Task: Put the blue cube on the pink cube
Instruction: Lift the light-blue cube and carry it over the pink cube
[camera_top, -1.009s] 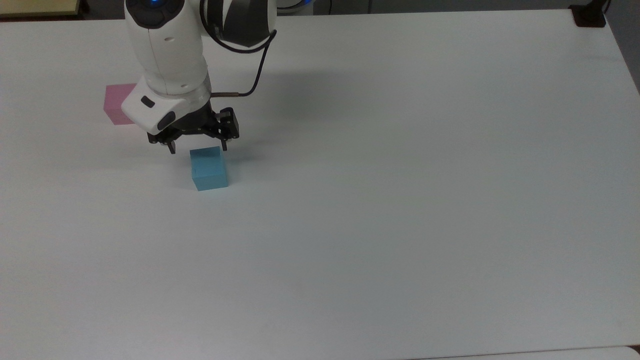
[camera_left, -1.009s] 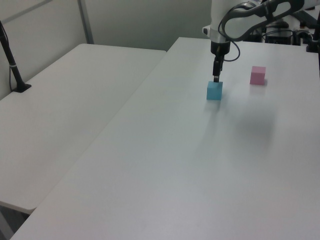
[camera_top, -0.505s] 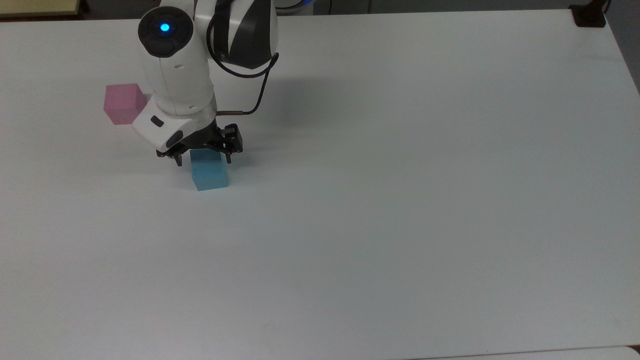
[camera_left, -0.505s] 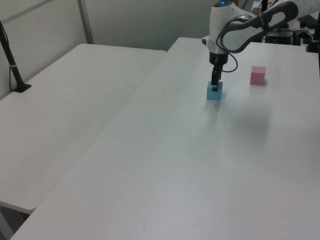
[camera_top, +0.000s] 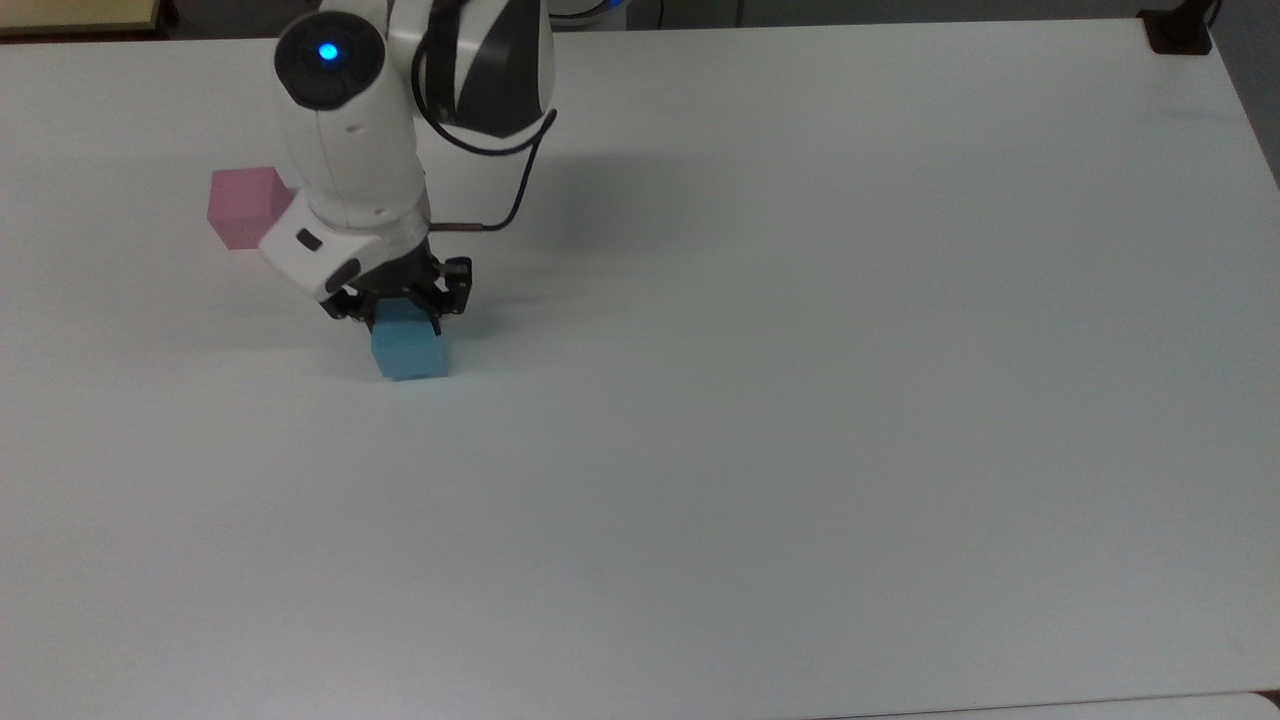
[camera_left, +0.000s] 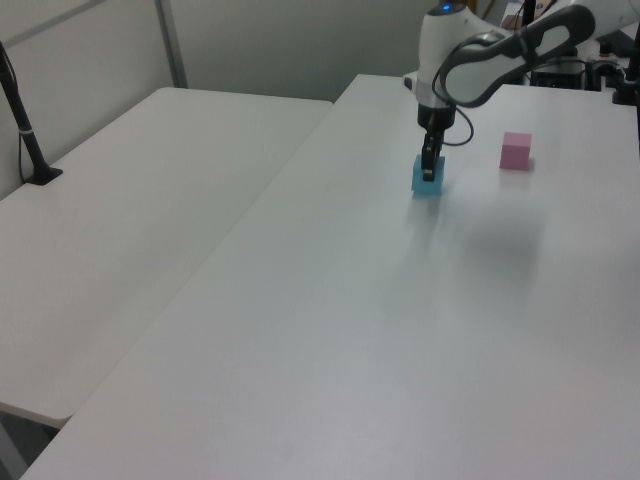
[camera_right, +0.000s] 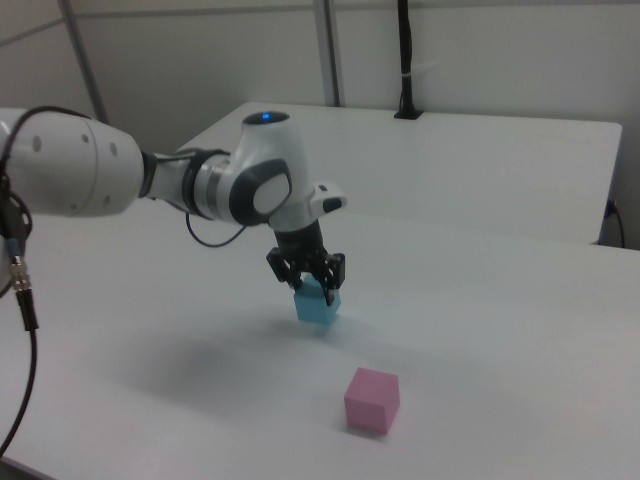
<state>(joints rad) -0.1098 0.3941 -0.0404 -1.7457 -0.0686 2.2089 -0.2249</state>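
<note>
While the arm reaches down, the gripper (camera_top: 402, 322) has its fingers drawn in against opposite sides of the blue cube (camera_top: 409, 350), clamped on it; the cube sits at table (camera_top: 800, 400) level (whether it touches the surface I cannot tell). One pink cube (camera_top: 241, 207) stands well apart, toward the top view's left. One cube of each colour is present. A second table (camera_left: 120, 230) adjoins on the left view's left. Both cubes show in the right view, the blue one partly covered by the fingers, the pink cube nearer the camera.
</note>
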